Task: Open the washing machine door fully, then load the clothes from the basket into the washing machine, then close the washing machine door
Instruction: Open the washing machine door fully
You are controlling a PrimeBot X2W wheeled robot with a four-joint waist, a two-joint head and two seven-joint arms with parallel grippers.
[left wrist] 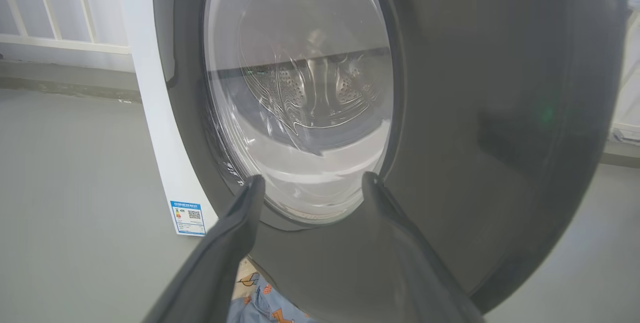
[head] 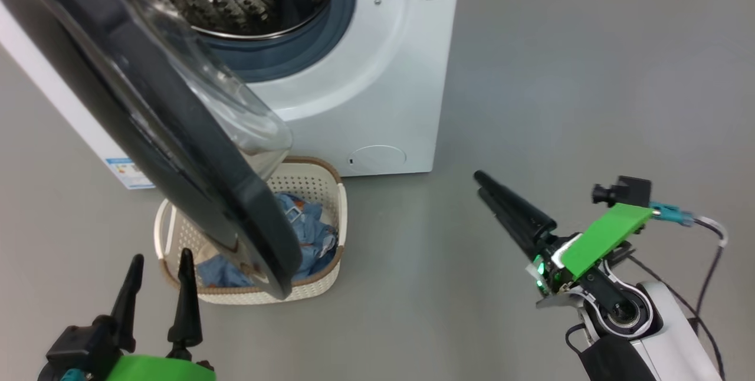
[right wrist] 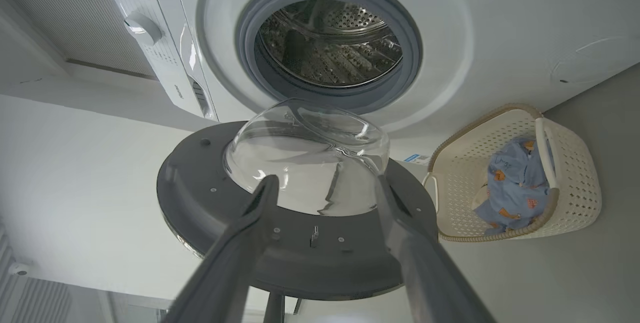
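The basket (head: 304,183) sits on the floor (head: 531,104) just beyond the left fingers (head: 186,292). It holds the clothes (head: 315,233), blue fabric with orange prints; a cream piece barely shows. The open door (head: 147,133) stands close ahead of those fingers and hides much of the basket's contents from the head camera, and its top is cut off there. Straight ahead of the right fingers (right wrist: 235,263), past the door's glass bowl, the washer (head: 383,74) drum (right wrist: 330,48) shows bare perforated steel, its lower edge in view above the bowl. Both pairs of fingers are spread wide and hold nothing.
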